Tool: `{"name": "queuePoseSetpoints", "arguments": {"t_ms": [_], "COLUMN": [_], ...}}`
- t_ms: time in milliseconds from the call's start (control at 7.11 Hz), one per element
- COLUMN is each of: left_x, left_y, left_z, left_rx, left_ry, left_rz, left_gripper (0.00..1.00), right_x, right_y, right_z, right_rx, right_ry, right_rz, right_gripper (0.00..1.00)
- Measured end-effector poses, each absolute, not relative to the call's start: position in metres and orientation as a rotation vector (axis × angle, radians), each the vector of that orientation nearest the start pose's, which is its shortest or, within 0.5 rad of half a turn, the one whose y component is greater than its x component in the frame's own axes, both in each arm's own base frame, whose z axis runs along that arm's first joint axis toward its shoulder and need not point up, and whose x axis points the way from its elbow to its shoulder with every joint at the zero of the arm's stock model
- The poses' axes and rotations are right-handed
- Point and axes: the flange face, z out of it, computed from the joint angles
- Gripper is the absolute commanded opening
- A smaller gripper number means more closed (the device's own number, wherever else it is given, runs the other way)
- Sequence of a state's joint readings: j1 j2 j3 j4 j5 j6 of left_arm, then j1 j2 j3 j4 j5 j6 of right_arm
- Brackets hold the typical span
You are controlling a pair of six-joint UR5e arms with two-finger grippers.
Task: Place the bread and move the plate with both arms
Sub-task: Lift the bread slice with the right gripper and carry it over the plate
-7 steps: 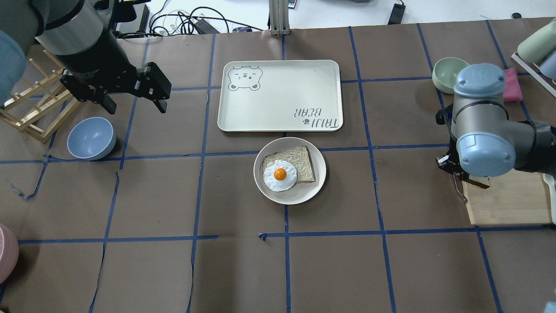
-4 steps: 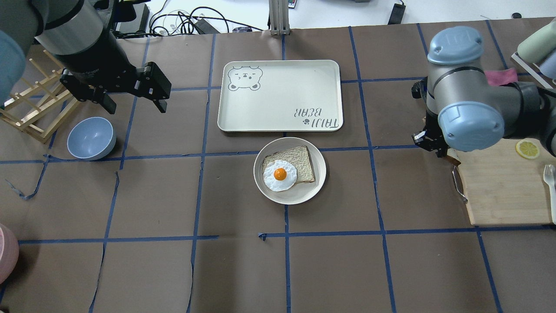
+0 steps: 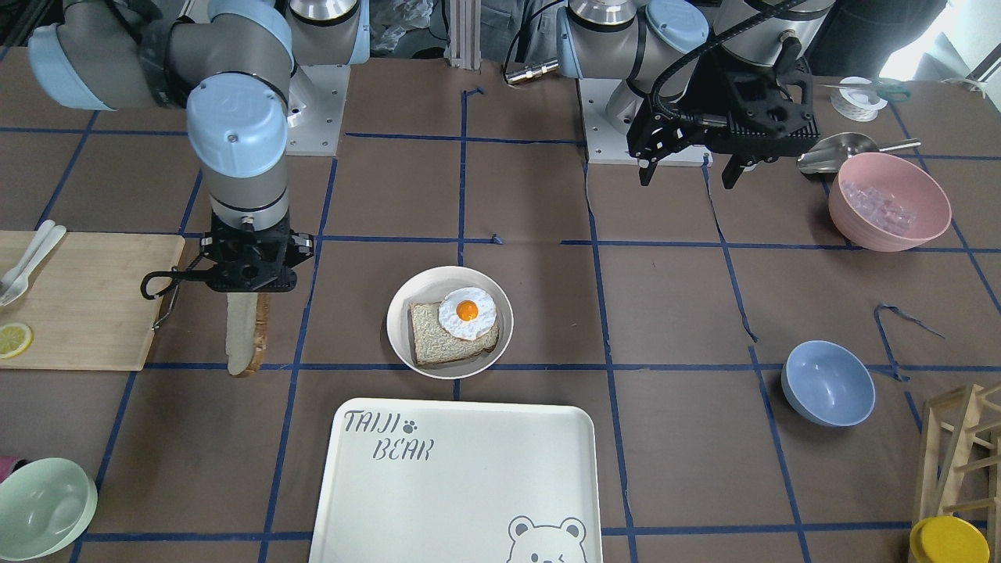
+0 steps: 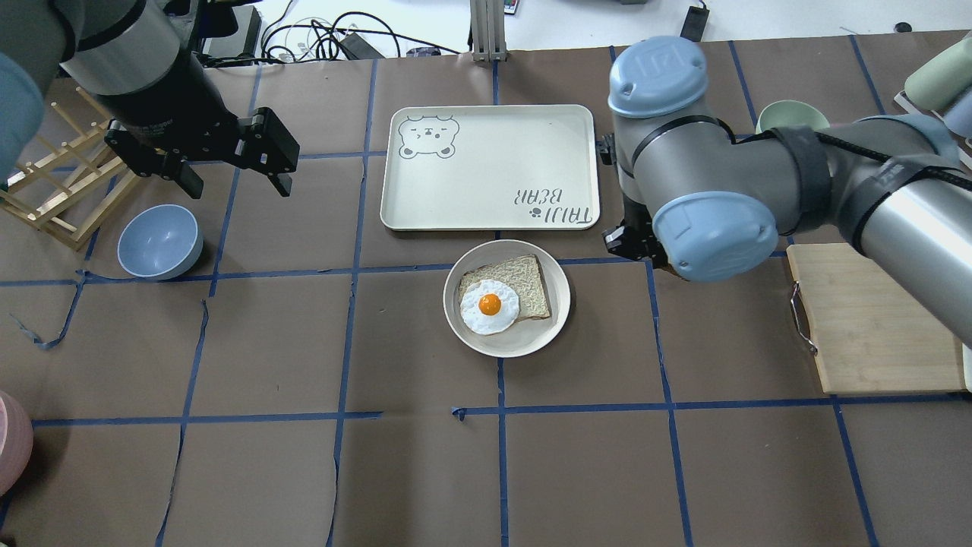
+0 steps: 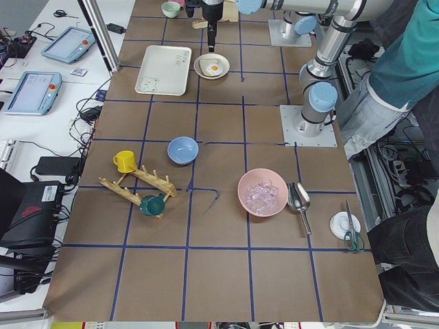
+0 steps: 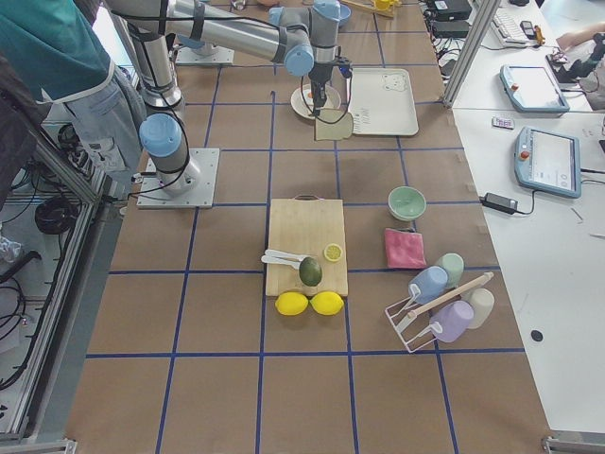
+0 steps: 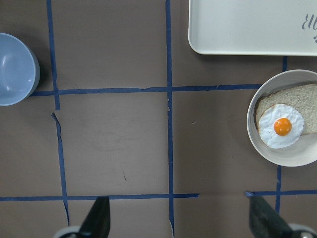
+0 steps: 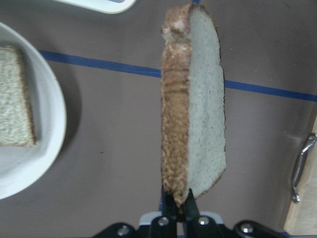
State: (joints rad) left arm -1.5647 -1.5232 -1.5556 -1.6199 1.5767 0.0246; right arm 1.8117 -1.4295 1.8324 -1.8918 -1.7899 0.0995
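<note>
My right gripper (image 3: 246, 288) is shut on the bread (image 3: 245, 335), a dark-crusted slice that hangs on edge above the table, just to the right of the plate (image 4: 560, 302) in the overhead view. The right wrist view shows the jaws (image 8: 181, 202) pinching the slice (image 8: 195, 99), with the plate's rim (image 8: 55, 114) beside it. The plate carries a paler slice (image 4: 524, 285) topped with a fried egg (image 4: 490, 306). In the overhead view the right arm hides its gripper. My left gripper (image 4: 237, 184) is open and empty, high at the far left.
The white TAIJI BEAR tray (image 4: 490, 163) lies just behind the plate. A wooden cutting board (image 4: 873, 327) is at the right, a blue bowl (image 4: 159, 241) and a wooden rack (image 4: 53, 194) at the left. A green bowl (image 4: 790, 114) and a pink bowl (image 3: 887, 199) stand farther off.
My right arm has swung left from the cutting board to beside the plate, carrying the bread. The left arm has not moved.
</note>
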Motion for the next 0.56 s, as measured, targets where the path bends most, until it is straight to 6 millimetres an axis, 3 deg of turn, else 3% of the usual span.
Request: {"name": "queuePoseSetpoints", "arguments": {"t_ms": [281,563], "left_x": [-0.128,-0.128], "left_y": [-0.474,-0.475], "left_z": [0.514,0.515], "left_rx": [0.024,0.022], "left_ry": [3.137,3.139], "left_rz": [-0.022,-0.027], "left_gripper": [1.00,1.00], "right_x": [0.308,0.364], "right_y": [-0.437,-0.415], "right_z": [0.322,0.300], "right_rx": [-0.172,-0.114], "right_ry": [3.353,3.332], "right_rz": [-0.054,-0.146], "right_gripper": [0.00,0.00]}}
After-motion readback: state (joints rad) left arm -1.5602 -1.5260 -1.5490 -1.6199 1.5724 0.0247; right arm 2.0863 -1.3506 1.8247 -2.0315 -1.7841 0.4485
